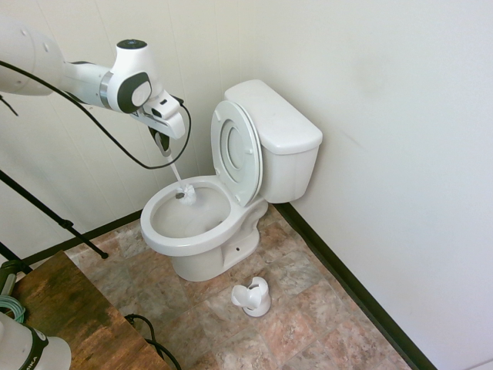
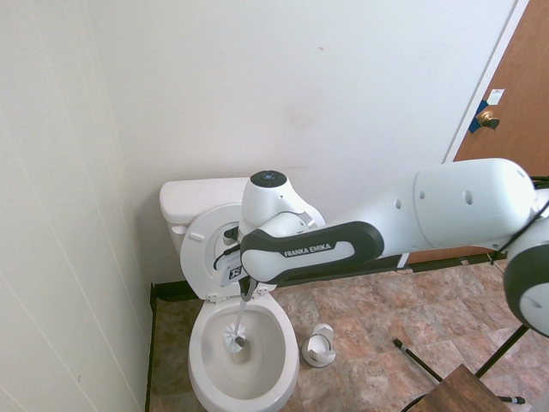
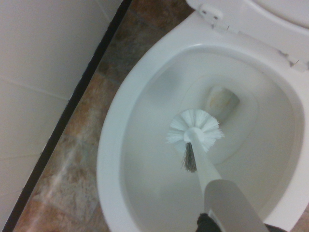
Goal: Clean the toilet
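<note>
The brush (image 1: 186,193) is clamped by its handle in the gripper (image 1: 163,146). The toilet (image 1: 231,200), judged rigid, slick and fixed, needs scrubbing, not gripping

1. Brush holder (image 1: 252,297): small, white, on the tiled floor (image 1: 308,324) near the pedestal base, apart from it.
2. Wooden table (image 1: 69,316): brown, one corner visible in the first exterior view.
3. Door (image 2: 510,94): brown, brass knob (image 2: 487,119), second exterior view.
4. Baseboard (image 1: 347,285): black, along the wall foot.
</note>
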Available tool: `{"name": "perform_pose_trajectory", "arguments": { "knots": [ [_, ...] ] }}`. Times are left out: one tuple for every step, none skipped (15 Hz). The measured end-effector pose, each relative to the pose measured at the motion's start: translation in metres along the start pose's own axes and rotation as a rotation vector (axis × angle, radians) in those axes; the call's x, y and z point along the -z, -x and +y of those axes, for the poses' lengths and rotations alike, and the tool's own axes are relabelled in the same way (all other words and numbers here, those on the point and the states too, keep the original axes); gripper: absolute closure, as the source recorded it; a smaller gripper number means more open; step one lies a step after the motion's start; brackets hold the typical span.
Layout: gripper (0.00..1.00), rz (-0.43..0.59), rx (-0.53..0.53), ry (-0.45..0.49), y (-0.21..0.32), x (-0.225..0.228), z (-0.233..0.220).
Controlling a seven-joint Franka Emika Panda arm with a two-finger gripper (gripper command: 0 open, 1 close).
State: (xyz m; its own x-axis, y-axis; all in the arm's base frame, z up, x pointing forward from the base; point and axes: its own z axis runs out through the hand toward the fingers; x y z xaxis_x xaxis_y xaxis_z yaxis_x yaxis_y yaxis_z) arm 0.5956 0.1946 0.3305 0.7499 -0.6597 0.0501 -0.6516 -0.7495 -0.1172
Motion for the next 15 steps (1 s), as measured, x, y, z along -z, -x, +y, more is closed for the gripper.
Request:
{"name": "perform_pose_trajectory", "arguments": {
  "knots": [
    [1.0,0.008,-0.019,0.0,-0.007,-0.015,-0.004],
    [1.0,0.01,-0.033,0.0,-0.012,-0.03,-0.008],
    [1.0,0.01,-0.043,-0.001,-0.016,-0.042,-0.012],
    [1.0,0.01,-0.051,0.001,-0.018,-0.054,-0.016],
    [1.0,0.011,-0.055,0.005,-0.018,-0.064,-0.02],
    [1.0,0.015,-0.063,0.008,-0.019,-0.073,-0.024],
    [1.0,0.019,-0.074,0.007,-0.019,-0.081,-0.029],
    [1.0,0.023,-0.084,0.006,-0.02,-0.088,-0.033],
    [1.0,0.024,-0.089,0.007,-0.022,-0.095,-0.038],
    [1.0,0.025,-0.092,0.007,-0.023,-0.101,-0.041],
    [1.0,0.024,-0.091,0.008,-0.023,-0.107,-0.044],
    [1.0,0.022,-0.087,0.011,-0.021,-0.113,-0.047],
    [1.0,0.019,-0.082,0.016,-0.018,-0.118,-0.049],
    [1.0,0.014,-0.076,0.021,-0.014,-0.123,-0.051],
    [1.0,0.009,-0.071,0.028,-0.009,-0.127,-0.051]
  ]
}}
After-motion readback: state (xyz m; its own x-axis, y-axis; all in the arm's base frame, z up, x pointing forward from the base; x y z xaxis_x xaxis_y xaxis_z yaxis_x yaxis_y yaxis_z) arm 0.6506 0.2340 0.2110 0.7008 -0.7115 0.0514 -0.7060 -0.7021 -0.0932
